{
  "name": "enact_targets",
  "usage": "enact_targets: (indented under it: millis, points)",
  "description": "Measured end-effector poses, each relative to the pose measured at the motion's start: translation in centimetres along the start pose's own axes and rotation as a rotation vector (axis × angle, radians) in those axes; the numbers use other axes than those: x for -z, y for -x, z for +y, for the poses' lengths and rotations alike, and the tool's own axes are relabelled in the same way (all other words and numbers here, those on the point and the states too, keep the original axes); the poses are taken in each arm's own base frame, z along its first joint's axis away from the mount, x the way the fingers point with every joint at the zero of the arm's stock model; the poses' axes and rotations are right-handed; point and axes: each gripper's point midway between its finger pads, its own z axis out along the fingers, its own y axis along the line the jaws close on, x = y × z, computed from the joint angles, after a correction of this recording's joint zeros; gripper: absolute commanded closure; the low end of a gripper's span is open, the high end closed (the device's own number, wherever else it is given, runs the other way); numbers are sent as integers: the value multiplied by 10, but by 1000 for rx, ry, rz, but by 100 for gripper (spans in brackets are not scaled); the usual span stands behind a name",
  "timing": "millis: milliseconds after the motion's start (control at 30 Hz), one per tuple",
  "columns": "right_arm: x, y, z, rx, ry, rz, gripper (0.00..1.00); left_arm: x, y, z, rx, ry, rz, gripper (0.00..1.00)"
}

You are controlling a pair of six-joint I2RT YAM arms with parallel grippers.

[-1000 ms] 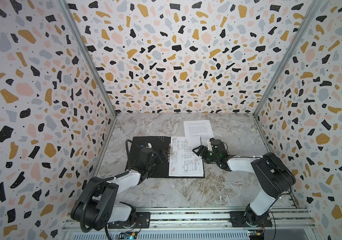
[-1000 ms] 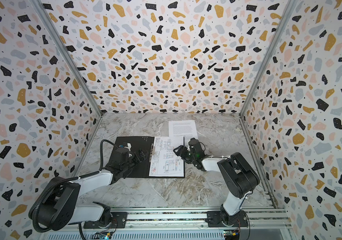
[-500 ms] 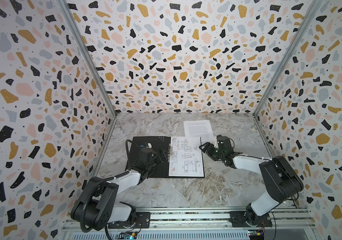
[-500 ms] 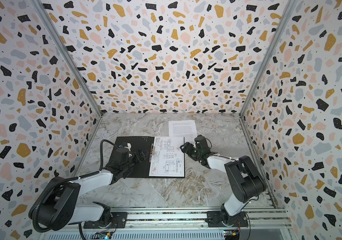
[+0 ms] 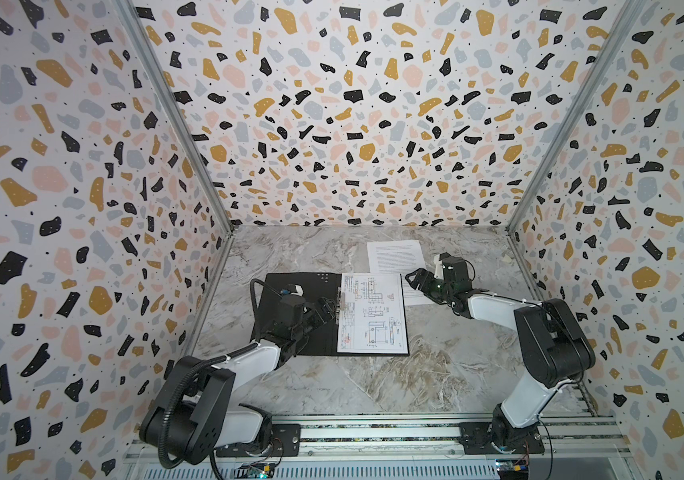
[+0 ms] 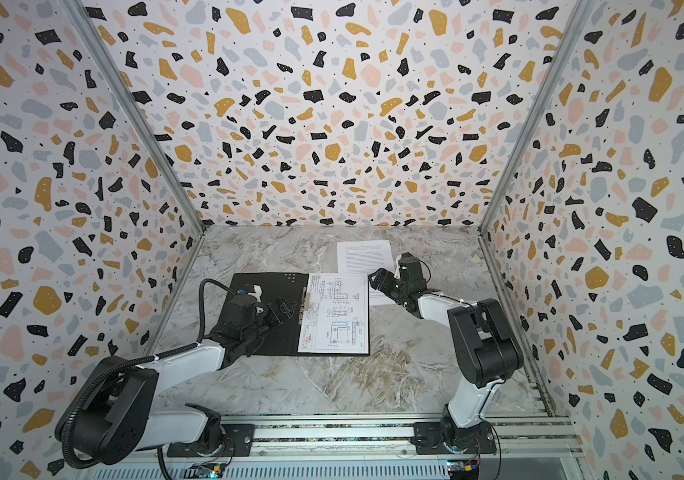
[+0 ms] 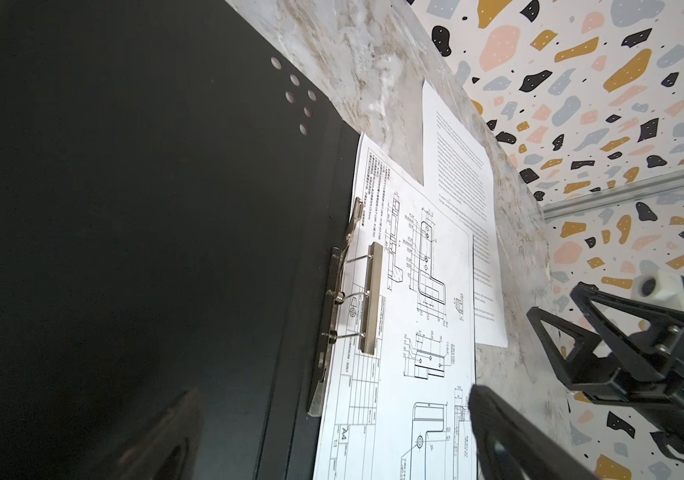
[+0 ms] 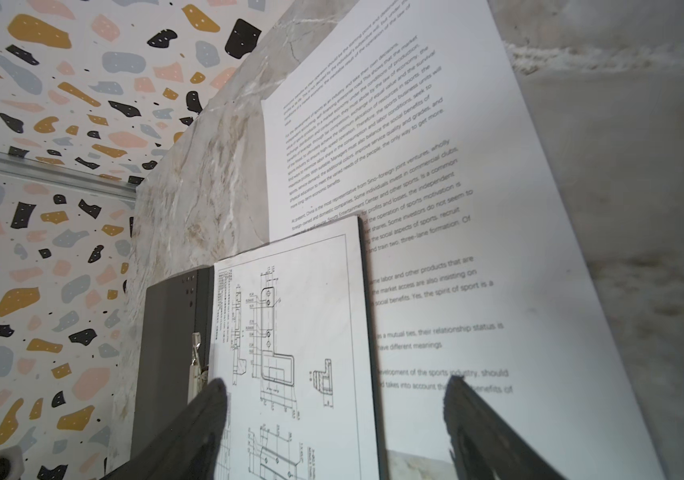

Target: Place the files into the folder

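Desk (image 5: 373, 386): marbled and smooth-looking. I expected paper to skate on it.

Folder (image 5: 311, 284) lay open left of centre, black inside up. It looked thin and flat, and I judged it light enough to shift if a sheet dragged against it.

Drawing sheet (image 5: 373, 316) was already on the folder's right leaf.

One text sheet was outside the folder. It sat partly beyond the folder's far right corner. Its near part was just right of the folder, with its left edge tucked under the right leaf.

My read on handling: single sheets are near weightless, limp and lying dead flat, so a pinch from straight above has nothing to bite. I'd have taken the text sheet at its free right edge or a corner, never mid-page. I'd have drawn it out gently, since the tucked edge could tug the folder or crease.

Spine clip (image 7: 373, 303): metal, and sprung by the look of it. Its bar seemed to rest on the drawing sheet's left edge.

Left jaws were spread fully and empty, over the left leaf just beside the clip. Right jaws were wide apart with nothing between them, low over the folder's right edge and the text sheet.
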Motion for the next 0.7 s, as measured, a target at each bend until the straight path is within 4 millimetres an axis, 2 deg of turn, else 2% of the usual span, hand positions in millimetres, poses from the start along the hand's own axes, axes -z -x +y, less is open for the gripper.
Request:
enact_targets:
  millis: [167, 400, 700]
  points:
    - [-13, -1, -7, 17, -9, 30, 16, 2, 1, -2, -4, -5, -4, 1]
    - [-12, 0, -16, 13, -25, 35, 16, 2, -1, 1, -5, 6, 5, 0]
    - [-14, -6, -43, -9, -93, 72, 16, 3, 0, 1, -11, 9, 1, 1]
